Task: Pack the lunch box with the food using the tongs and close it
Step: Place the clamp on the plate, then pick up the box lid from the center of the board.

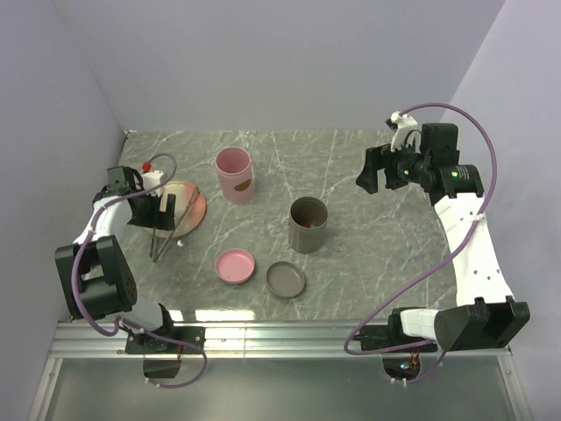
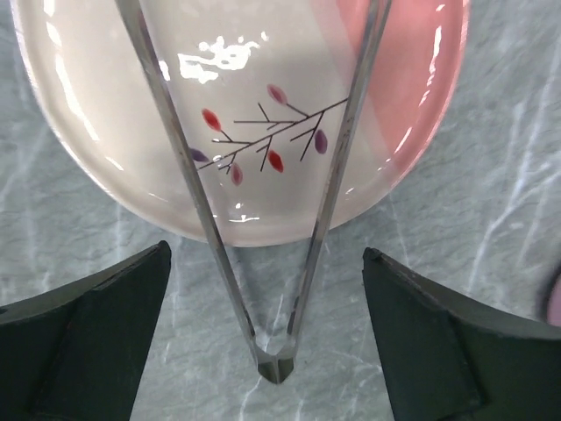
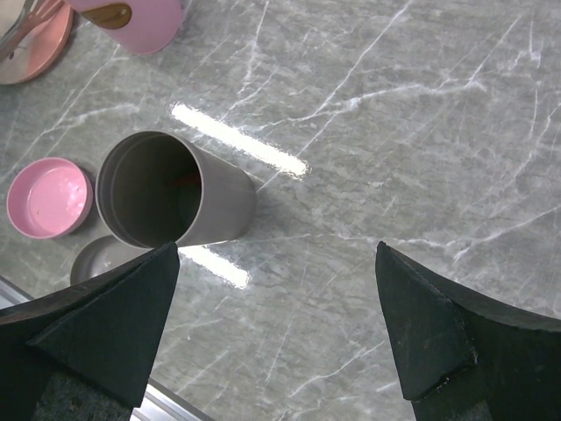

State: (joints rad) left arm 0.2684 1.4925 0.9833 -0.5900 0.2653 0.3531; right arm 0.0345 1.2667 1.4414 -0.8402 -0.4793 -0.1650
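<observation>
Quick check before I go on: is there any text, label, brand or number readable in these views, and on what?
No readable text in any view.
On the plate: only a painted branch with red and purple leaves, no lettering.
On the pink container: a small brown oval mark on its side, too small and blurred to tell if it holds text.
On the grey container, pink lid, grey lid and tongs: no markings visible.

Tongs (image 2: 277,364) over plate (image 2: 114,132) rim (hinge nearest), fingers (image 2: 88,342) wide — either side
</observation>
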